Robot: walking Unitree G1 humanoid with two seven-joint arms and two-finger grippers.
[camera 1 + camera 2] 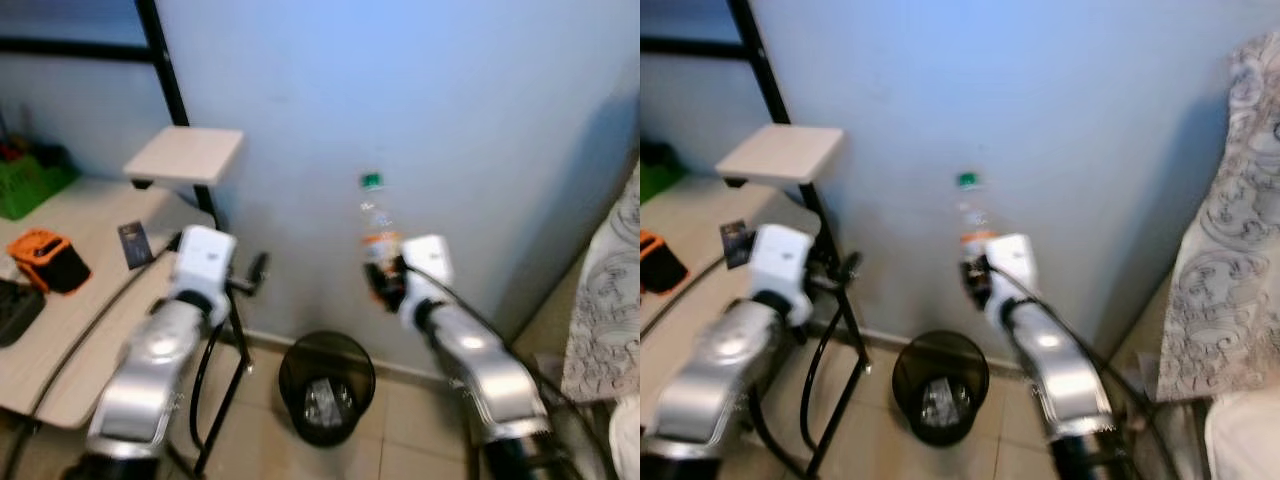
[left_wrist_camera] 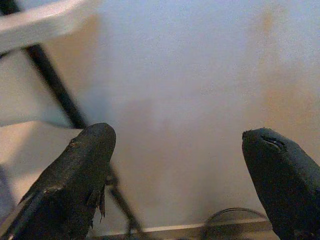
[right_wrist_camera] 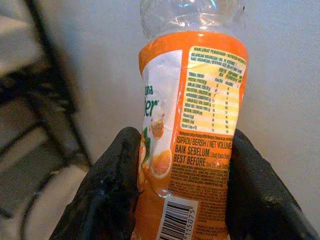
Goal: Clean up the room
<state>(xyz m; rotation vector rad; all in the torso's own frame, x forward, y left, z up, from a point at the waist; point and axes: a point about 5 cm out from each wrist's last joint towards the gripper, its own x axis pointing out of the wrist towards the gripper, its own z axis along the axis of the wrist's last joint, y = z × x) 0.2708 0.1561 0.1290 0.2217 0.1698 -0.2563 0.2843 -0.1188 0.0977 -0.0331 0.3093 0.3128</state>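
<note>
A clear plastic bottle (image 1: 376,225) with a green cap and an orange label (image 3: 192,135) stands upright in the air, and my right gripper (image 1: 388,278) is shut on its lower part. It hangs in front of the blue wall, above and a little right of a black mesh waste bin (image 1: 326,388) on the tiled floor; the bin holds some crumpled clear waste. My left gripper (image 1: 255,270) is held out to the left of the bin, near a black stand leg, open with nothing between its fingers (image 2: 80,170).
A light wooden desk (image 1: 70,330) at the left carries an orange and black box (image 1: 48,260), a green crate (image 1: 30,185) and a small dark card. A black stand with a small white shelf (image 1: 186,153) rises beside it. Patterned fabric (image 1: 608,290) hangs at the right.
</note>
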